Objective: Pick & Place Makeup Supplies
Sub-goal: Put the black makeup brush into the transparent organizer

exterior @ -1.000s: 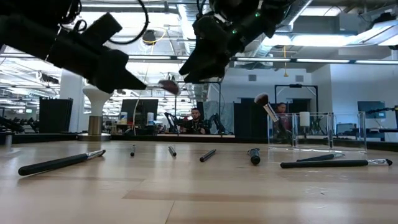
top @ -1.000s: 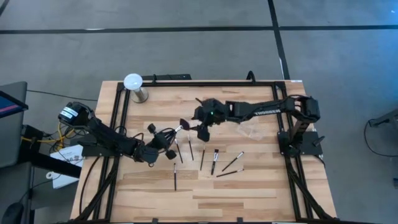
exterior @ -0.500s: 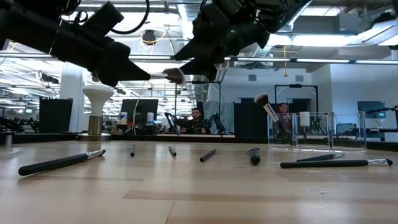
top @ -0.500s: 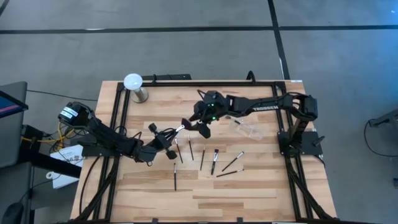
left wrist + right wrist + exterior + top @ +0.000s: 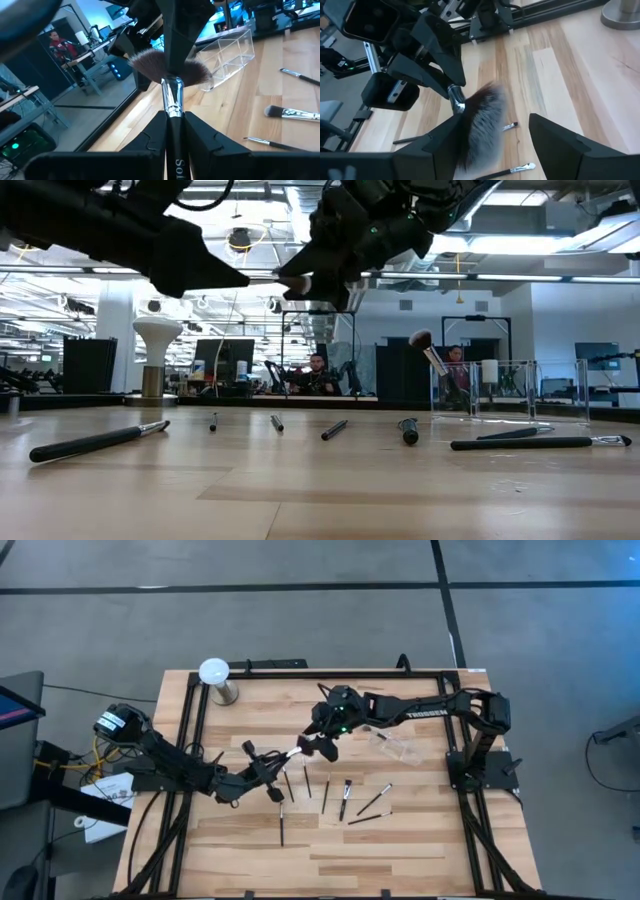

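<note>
Leftmost, we see the white globe lamp (image 5: 214,671) on its metal base at the table's far left corner, well apart from the work. Nearer the middle, loose makeup brushes (image 5: 325,796) lie scattered on the wood below both arms, and a clear plastic box (image 5: 398,748) sits beneath the right arm's forearm. Nothing stands between the two grippers except the fan brush (image 5: 170,70) itself.

We find the left gripper (image 5: 268,769) reaching in low from the left edge, its fingers clamped on the dark handle of that brush, which it holds in the air with the head pointing toward the right arm. The right gripper (image 5: 322,745) stretches in from the right post, its fingers (image 5: 560,142) spread wide on either side of the bristles, not gripping.

Underneath is a pale butcher-block table (image 5: 420,840) in a black frame; beyond it, an office with monitors and a seated person (image 5: 317,376).
</note>
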`<act>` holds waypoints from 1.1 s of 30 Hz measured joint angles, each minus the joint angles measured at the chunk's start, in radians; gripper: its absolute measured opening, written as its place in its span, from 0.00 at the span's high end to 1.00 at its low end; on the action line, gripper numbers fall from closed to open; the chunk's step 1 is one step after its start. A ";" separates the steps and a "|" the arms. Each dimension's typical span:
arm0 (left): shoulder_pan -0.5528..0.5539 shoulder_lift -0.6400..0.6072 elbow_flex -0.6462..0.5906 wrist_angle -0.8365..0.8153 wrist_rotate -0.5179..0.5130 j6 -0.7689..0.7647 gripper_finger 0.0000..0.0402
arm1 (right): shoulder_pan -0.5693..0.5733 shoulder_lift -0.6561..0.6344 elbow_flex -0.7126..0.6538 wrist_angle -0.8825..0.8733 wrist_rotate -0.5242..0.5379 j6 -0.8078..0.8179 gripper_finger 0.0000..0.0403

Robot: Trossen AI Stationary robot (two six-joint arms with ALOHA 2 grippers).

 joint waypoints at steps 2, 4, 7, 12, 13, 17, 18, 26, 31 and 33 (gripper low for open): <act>0.005 0.000 0.000 0.006 0.003 0.000 0.89 | 0.000 0.000 0.000 0.003 -0.007 0.000 0.46; 0.013 0.000 0.000 0.006 0.005 0.000 0.89 | 0.006 0.000 0.000 0.010 -0.023 0.000 0.46; 0.027 0.000 0.000 0.006 0.005 0.000 0.89 | 0.018 0.000 0.000 0.061 -0.114 0.010 0.46; 0.030 0.000 0.002 0.017 0.025 0.002 0.89 | 0.041 0.000 0.000 0.109 -0.104 0.059 0.47; 0.030 0.000 0.002 0.018 0.027 0.002 0.89 | 0.042 0.000 0.000 0.107 -0.104 0.056 0.48; 0.027 0.000 0.002 0.037 0.032 0.044 0.89 | 0.035 0.000 0.000 0.104 -0.106 0.082 0.49; 0.025 0.000 0.002 0.051 0.031 0.055 0.89 | 0.035 0.000 0.000 0.097 -0.106 0.087 0.49; 0.025 0.000 0.002 0.111 0.029 0.172 0.89 | 0.029 0.000 0.000 0.057 -0.084 0.089 0.52; 0.038 0.000 0.002 0.118 0.029 0.201 0.89 | 0.029 0.000 0.000 0.082 -0.085 0.088 0.52; 0.044 0.000 0.002 0.130 0.030 0.214 0.89 | 0.029 0.000 0.000 0.084 -0.085 0.088 0.52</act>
